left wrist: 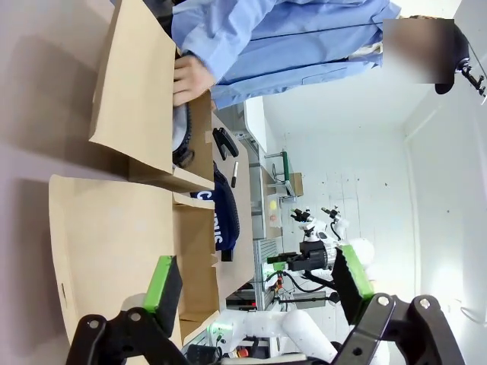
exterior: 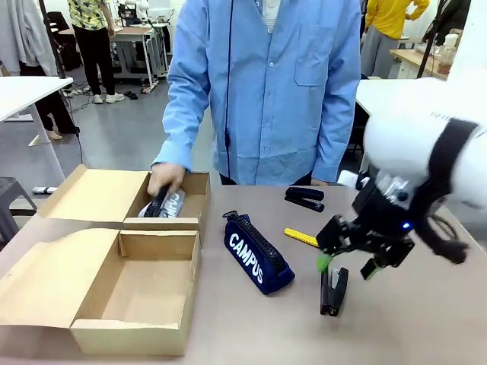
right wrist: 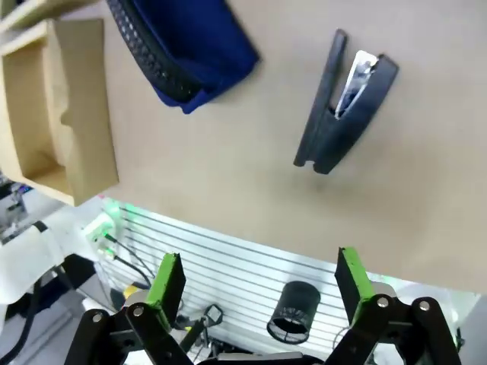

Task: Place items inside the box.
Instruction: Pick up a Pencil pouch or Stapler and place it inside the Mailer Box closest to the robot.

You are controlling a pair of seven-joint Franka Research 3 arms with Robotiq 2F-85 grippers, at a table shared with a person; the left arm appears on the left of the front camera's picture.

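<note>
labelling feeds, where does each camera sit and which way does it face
front: fixed between the arms, looking across the table at the person; the open right pincer hangs near a stapler.
left wrist: on the left arm, rolled sideways, looking along the open left pincer at the box and the person's hand.
right wrist: on the right arm, looking down past the right pincer at the stapler and navy case.
shared: front and right wrist both show that stapler.

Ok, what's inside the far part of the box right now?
A grey pencil case lies there, with the person's hand resting on top of it. The hand and the box wall hide the rest of that floor.
</note>
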